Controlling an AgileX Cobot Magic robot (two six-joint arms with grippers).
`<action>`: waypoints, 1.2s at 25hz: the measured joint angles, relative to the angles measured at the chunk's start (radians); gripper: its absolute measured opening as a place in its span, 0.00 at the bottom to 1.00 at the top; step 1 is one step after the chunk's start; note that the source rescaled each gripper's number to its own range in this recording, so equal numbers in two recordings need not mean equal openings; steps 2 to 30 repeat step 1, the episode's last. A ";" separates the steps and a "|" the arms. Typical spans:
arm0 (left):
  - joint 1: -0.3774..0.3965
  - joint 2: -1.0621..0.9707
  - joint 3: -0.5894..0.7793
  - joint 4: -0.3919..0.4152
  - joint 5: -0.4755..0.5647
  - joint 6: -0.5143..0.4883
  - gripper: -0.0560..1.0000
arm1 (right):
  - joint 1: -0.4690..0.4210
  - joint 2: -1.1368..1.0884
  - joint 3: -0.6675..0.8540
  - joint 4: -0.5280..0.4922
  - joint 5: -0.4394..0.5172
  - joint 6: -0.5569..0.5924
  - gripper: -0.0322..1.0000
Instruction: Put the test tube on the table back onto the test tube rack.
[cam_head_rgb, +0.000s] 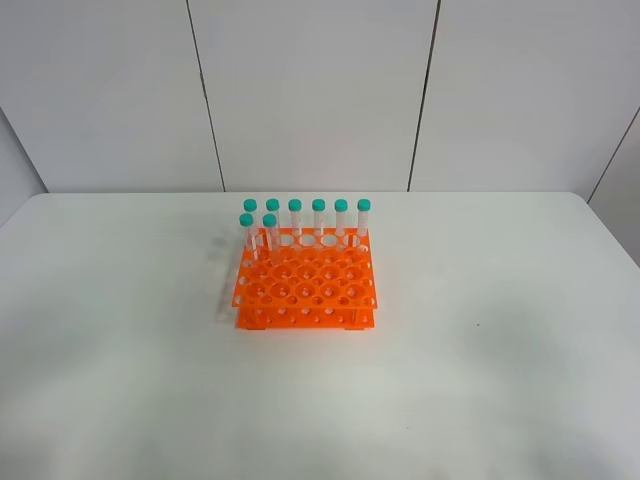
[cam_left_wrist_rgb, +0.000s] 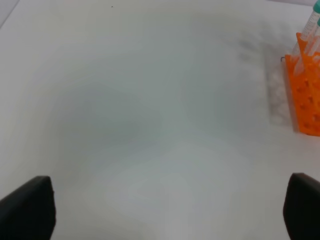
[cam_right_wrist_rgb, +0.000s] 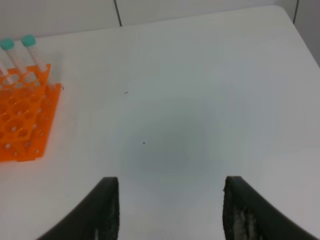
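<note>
The orange test tube rack (cam_head_rgb: 305, 283) stands in the middle of the white table (cam_head_rgb: 490, 340). Several clear tubes with teal caps (cam_head_rgb: 318, 218) stand upright in its back two rows. No test tube lying on the table shows in any view. Neither gripper shows in the exterior high view. My left gripper (cam_left_wrist_rgb: 170, 187) is open and empty over bare table, with the rack (cam_left_wrist_rgb: 305, 95) off to one side. My right gripper (cam_right_wrist_rgb: 171, 185) is open and empty over bare table, with the rack (cam_right_wrist_rgb: 22, 117) and two tubes (cam_right_wrist_rgb: 32, 52) to its side.
White wall panels (cam_head_rgb: 310, 90) stand behind the table's far edge. The rack's front rows of holes (cam_head_rgb: 310, 300) hold nothing.
</note>
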 joint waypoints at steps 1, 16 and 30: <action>0.000 0.000 0.000 0.000 0.000 0.000 1.00 | 0.000 0.000 0.000 0.000 0.000 0.000 0.56; 0.000 0.000 0.000 0.000 0.000 0.000 1.00 | 0.000 0.000 0.000 0.000 0.000 0.000 0.56; 0.000 0.000 0.000 0.000 0.000 0.000 1.00 | 0.000 0.000 0.000 0.000 0.000 0.000 0.56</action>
